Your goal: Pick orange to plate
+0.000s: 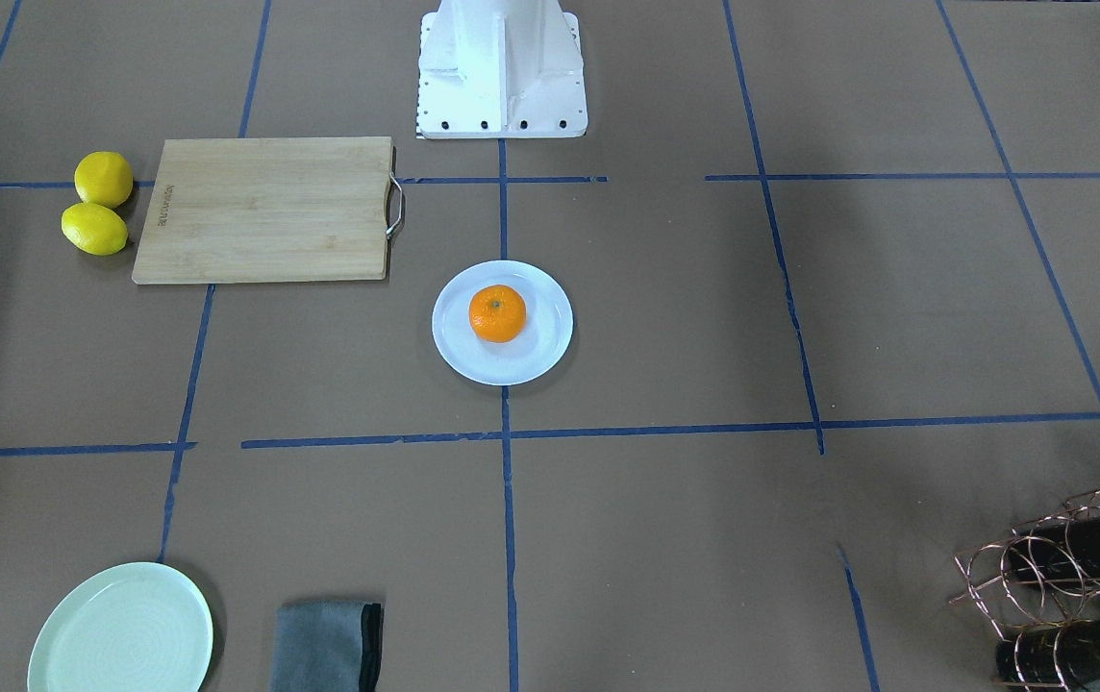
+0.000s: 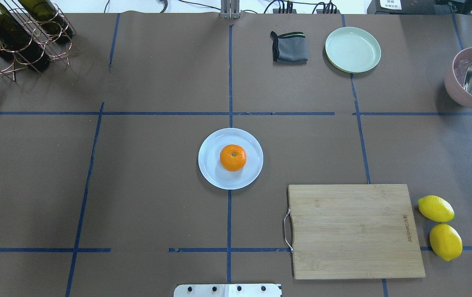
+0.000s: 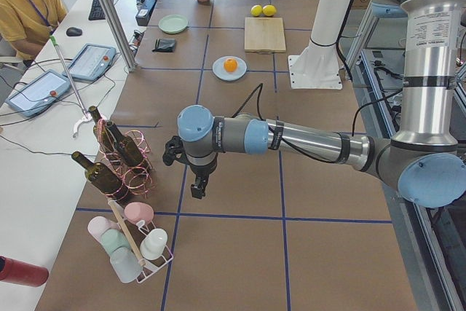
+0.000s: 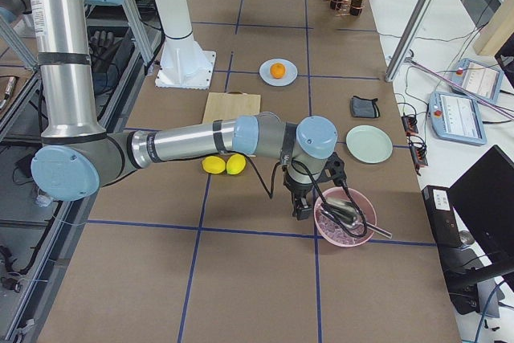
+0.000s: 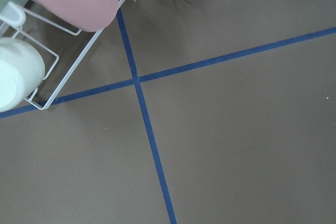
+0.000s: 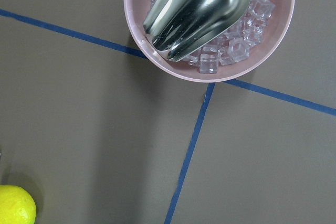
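Orange [image 2: 232, 157] sits stem-up on plate [image 2: 211, 173], mid-table; left gripper [image 3: 196, 191] hangs near bottle rack [image 3: 120, 158], right gripper [image 4: 301, 211] beside ice bowl [image 4: 329, 234], both well apart from plate, jaw openings unreadable.

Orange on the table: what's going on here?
The orange sits on the white plate, untouched. Both arms are far off to either side: the left tool hangs near the wine rack, the right tool beside the pink bowl. Whether they are open or shut cannot be told.
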{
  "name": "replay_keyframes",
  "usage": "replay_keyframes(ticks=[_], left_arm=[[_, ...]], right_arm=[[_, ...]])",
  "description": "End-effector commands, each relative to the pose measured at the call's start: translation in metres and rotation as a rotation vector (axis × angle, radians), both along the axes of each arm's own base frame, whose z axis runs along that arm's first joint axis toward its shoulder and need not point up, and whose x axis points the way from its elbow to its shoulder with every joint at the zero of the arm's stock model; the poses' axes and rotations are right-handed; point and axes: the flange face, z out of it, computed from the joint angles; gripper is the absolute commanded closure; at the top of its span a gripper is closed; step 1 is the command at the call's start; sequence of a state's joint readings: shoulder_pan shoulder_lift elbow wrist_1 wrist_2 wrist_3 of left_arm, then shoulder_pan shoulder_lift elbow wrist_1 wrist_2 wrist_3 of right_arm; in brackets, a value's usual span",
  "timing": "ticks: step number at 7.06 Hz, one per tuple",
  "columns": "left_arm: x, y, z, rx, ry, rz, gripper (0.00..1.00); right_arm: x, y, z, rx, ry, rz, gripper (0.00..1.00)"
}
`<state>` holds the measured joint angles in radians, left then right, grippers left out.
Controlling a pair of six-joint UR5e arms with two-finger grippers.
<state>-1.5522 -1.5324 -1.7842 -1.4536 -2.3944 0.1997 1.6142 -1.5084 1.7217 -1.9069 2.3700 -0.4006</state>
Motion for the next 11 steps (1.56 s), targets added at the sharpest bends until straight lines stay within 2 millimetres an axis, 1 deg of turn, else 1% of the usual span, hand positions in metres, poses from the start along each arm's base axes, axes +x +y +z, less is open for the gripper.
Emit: replay_keyframes(ticks=[1, 2, 3, 4, 6, 9, 11], left_arm=[[0.002, -0.009, 0.0, 0.004, 0.002, 0.004, 0.0], [0.0, -0.012, -0.01, 0.023, 0.002, 0.001, 0.0], [0.001, -0.013, -0.017, 0.037, 0.001, 0.002, 0.0], [0.001, -0.014, -0.013, 0.032, 0.001, 0.002, 0.0], [0.001, -0.012, -0.008, 0.021, -0.001, 0.002, 0.0], [0.002, -0.012, -0.011, 0.033, 0.001, 0.006, 0.0], [0.002, -0.014, -0.017, 0.047, 0.001, 0.006, 0.0]], right_arm=[[-0.003, -0.001, 0.004, -0.009, -0.003, -0.003, 0.0], [-0.004, -0.005, -0.005, -0.024, -0.01, 0.038, 0.0], [-0.005, -0.008, -0.002, 0.013, -0.009, 0.043, 0.0], [-0.006, -0.01, 0.007, 0.034, -0.01, 0.043, 0.0], [-0.006, -0.012, 0.003, 0.049, -0.014, 0.042, 0.0], [-0.007, -0.012, -0.001, 0.057, -0.039, 0.043, 0.0], [-0.007, -0.012, -0.001, 0.057, -0.037, 0.043, 0.0]])
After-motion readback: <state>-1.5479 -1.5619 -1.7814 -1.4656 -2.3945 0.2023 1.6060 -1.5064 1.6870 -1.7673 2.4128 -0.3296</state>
